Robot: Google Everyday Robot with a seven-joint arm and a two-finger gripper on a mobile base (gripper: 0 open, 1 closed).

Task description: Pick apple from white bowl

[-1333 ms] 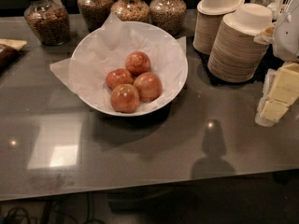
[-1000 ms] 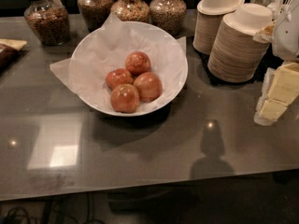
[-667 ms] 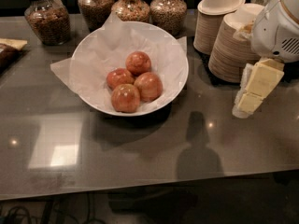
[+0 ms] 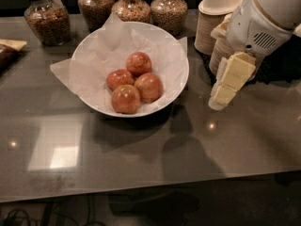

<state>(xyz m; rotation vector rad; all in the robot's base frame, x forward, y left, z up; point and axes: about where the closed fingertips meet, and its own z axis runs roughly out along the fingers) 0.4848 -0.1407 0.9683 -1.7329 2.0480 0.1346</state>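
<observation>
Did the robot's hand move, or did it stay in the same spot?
Yes. The gripper has moved left, across the stacked beige bowls, toward the white bowl. It hangs beside the bowl's right rim, not yet over the apples.

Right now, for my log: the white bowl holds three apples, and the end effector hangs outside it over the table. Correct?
No: the camera view shows four apples in the white bowl, not three. The end effector hangs outside it over the table.

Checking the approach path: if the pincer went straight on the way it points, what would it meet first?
Probably the table top just right of the white bowl, not the apples: the pincer hangs there pointing down, slightly left. Depth is unclear.
</observation>
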